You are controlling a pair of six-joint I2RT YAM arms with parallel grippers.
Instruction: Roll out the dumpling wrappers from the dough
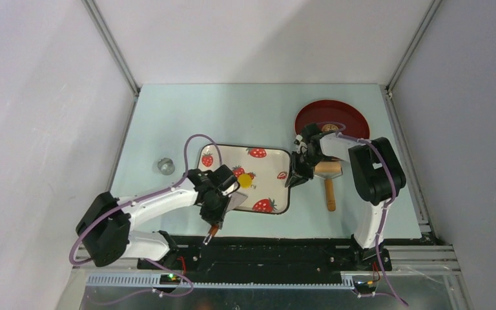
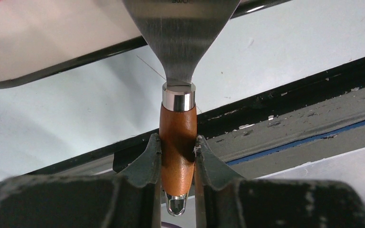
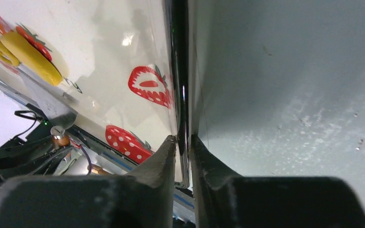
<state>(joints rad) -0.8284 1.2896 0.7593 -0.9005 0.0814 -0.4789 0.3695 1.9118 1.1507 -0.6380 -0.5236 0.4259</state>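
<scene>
A small yellow dough patch lies on the strawberry-print tray; it also shows in the right wrist view. My left gripper is shut on the orange-brown wooden handle of a metal scraper. Its blade is over the tray's near edge, just in front of the dough. My right gripper is shut on the tray's right rim. A tan-brown wrapper lies on the red plate, partly hidden by my right arm.
A wooden roller with a handle lies right of the tray, beside my right arm. A small metal ring cutter stands left of the tray. The black near table edge runs just below the tray.
</scene>
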